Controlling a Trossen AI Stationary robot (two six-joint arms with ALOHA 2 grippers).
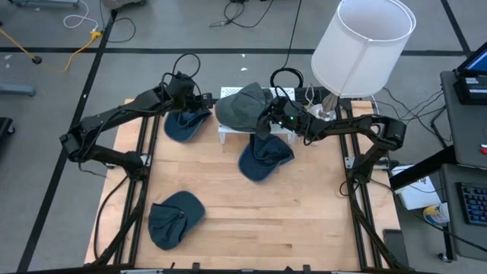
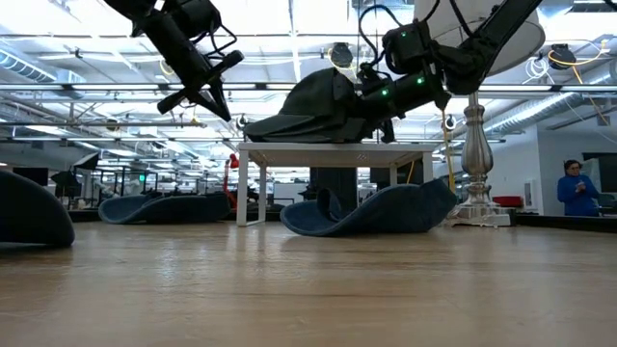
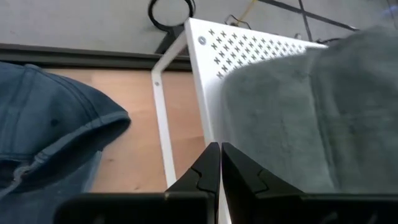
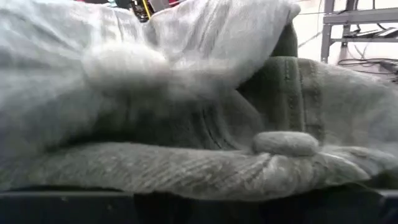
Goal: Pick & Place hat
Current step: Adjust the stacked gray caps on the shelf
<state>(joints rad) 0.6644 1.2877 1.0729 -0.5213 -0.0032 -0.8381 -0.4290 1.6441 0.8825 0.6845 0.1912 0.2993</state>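
Observation:
A grey-green hat (image 1: 242,106) (image 2: 308,101) lies crown up on a small white perforated stand (image 1: 227,137) (image 2: 328,149) at the table's far middle. My right gripper (image 1: 268,122) (image 2: 364,106) reaches in level from the right, and the hat's cloth (image 4: 186,124) fills its wrist view. My left gripper (image 1: 205,103) (image 2: 224,112) (image 3: 220,148) is shut. It hovers above the stand's left edge (image 3: 249,50), just left of the hat (image 3: 298,112), touching nothing. My right gripper is on the hat's right side (image 2: 352,101), coming level from the table's right. Bunched cloth hides the fingers, so the kind of hold cannot be told. The hat rests on the stand's top.
A blue hat (image 1: 186,125) lies left of the stand, another (image 1: 265,158) (image 2: 371,212) just in front of it, and a teal one (image 1: 175,219) at the near left. A lamp (image 1: 361,46) (image 2: 477,207) stands at the far right. A person (image 2: 576,188) stands in the background.

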